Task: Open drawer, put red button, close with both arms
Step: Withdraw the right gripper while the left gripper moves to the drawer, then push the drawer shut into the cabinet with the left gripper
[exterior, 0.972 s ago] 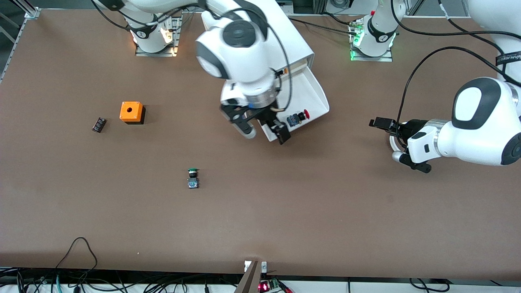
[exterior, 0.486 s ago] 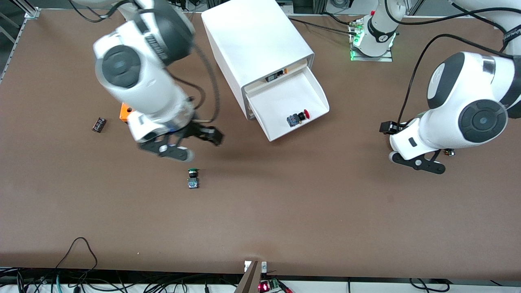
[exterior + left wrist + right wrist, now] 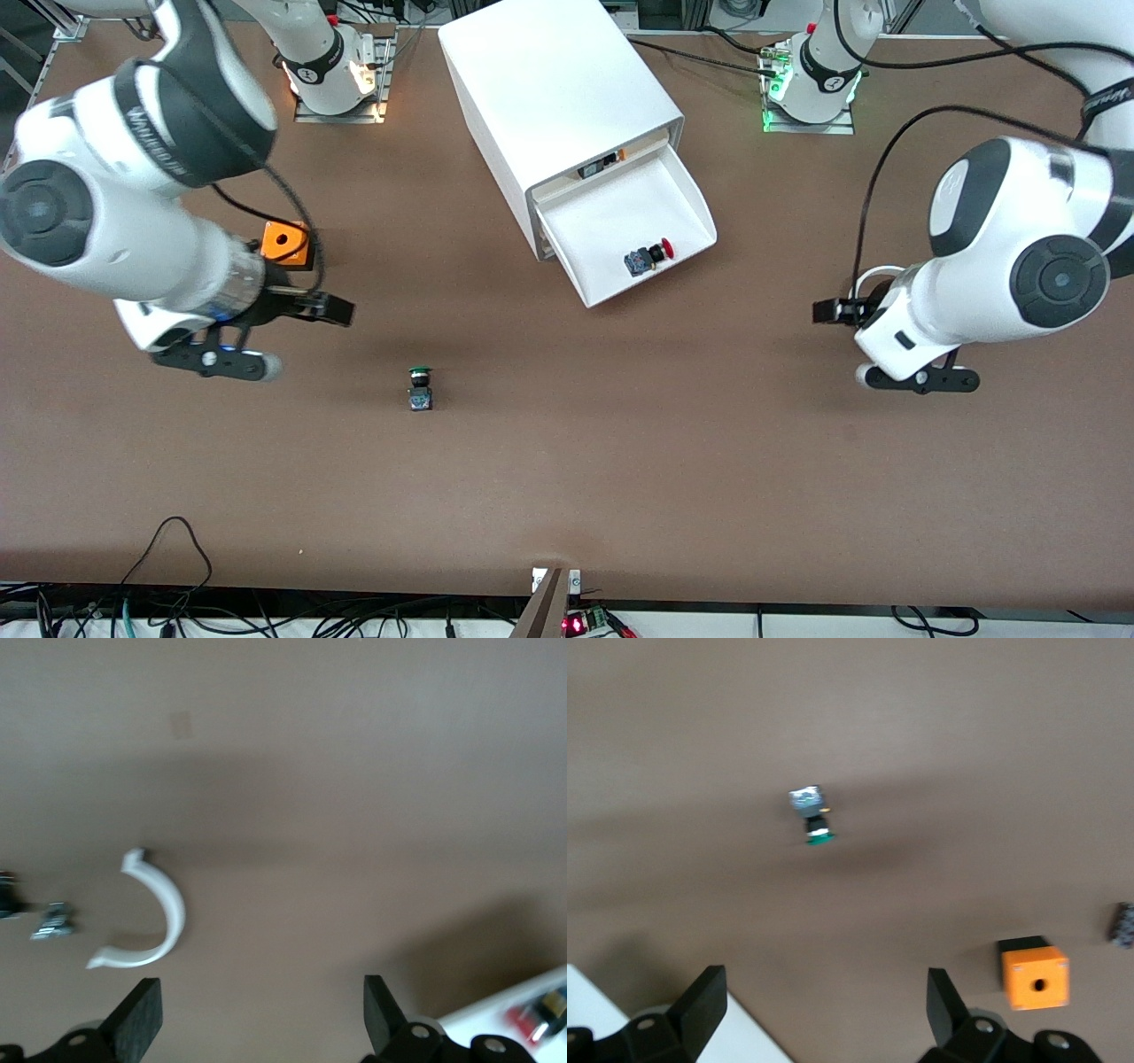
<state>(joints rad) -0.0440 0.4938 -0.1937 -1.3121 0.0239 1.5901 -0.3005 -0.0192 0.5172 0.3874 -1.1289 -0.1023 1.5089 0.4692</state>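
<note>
So the small red-capped push button (image 3: 649, 255) already sits in the pulled-out shallow white plastic drawer (image 3: 687, 195), well apart from both sets of fingers. We've got the right gripper (image 3: 266, 335) and left gripper (image 3: 873, 346) spread wide, empty, over bare brown table (image 3: 567, 478). Closing's left, we reckon: both need to get to the drawer front and push.

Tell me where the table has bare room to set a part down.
Barest: the wide strip between the green button and the table's camera-side edge. Also bare: between that button and the open drawer. Crowded: around the orange box, under the right gripper.

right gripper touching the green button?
Apart. Front view shows bare table between the open right gripper and the green button.
</note>
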